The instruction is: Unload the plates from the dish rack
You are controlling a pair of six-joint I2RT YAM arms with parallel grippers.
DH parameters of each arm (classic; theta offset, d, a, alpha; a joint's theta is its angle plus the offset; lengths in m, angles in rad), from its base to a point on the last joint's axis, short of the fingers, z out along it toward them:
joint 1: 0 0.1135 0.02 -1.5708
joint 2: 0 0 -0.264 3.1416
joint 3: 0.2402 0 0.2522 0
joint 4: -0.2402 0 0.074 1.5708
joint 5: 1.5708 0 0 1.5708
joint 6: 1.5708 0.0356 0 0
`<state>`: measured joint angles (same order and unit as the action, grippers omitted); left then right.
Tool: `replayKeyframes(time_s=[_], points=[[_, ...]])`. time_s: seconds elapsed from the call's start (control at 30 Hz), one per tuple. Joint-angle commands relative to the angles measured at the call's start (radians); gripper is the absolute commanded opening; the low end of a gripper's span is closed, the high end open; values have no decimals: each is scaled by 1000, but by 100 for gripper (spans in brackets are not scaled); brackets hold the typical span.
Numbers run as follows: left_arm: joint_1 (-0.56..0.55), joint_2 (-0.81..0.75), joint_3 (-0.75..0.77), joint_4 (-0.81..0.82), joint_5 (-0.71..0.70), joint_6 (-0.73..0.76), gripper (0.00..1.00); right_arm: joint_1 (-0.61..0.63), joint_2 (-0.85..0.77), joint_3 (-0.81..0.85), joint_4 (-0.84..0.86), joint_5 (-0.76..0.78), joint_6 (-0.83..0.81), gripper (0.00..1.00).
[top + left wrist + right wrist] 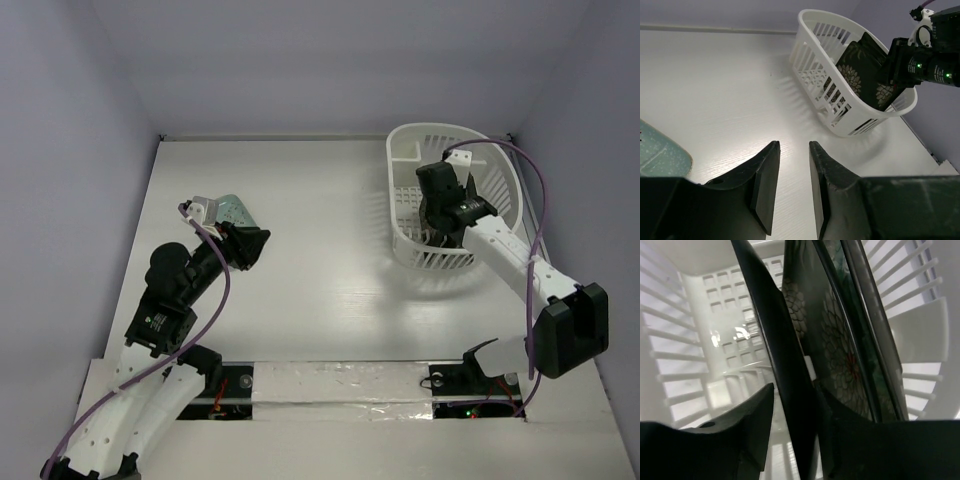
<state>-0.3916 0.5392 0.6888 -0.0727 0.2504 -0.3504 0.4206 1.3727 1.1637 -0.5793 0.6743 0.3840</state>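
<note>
Right wrist view puts the nearest dark plate (pixel 790 365) standing on edge between the fingers of the right gripper (pixel 795 400), its long edge running up and away. More flowered plates (pixel 840 355) lean just beyond it inside the dish rack (pixel 685 350), and whether the jaws pinch it or only straddle it cannot be told. Top external view adds what that close-up hides: the right arm alone reaches into the rack at far right, while the left gripper (pixel 794 150), fingers slightly parted and empty, hangs well apart beside the pale mint plate (pixel 232 210) on the table (pixel 320 250).
</note>
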Motion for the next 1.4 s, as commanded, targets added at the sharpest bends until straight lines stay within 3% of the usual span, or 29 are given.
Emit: replayKeyframes(time_s=[0.0, 0.17, 0.33, 0.57, 0.93, 1.1, 1.37], points=[[-4, -1, 34, 42, 13, -1, 27, -6, 17, 19, -4, 24, -30, 36], [-4, -4, 32, 42, 13, -1, 29, -6, 38, 79, -46, 53, -59, 11], [-4, -7, 32, 42, 12, -1, 30, -6, 5, 137, -71, 73, -149, 0], [-4, -8, 31, 45, 16, -4, 31, -6, -29, 163, -99, 79, -261, 0], [-4, -13, 28, 48, 18, -7, 32, 95, -35, 246, -106, 139, -418, 0], [-4, -16, 28, 47, 16, -7, 33, 95, -33, 301, -148, 200, -354, 0], [-4, -13, 29, 47, 16, -5, 33, 127, -219, 407, -116, 200, -252, 0]])
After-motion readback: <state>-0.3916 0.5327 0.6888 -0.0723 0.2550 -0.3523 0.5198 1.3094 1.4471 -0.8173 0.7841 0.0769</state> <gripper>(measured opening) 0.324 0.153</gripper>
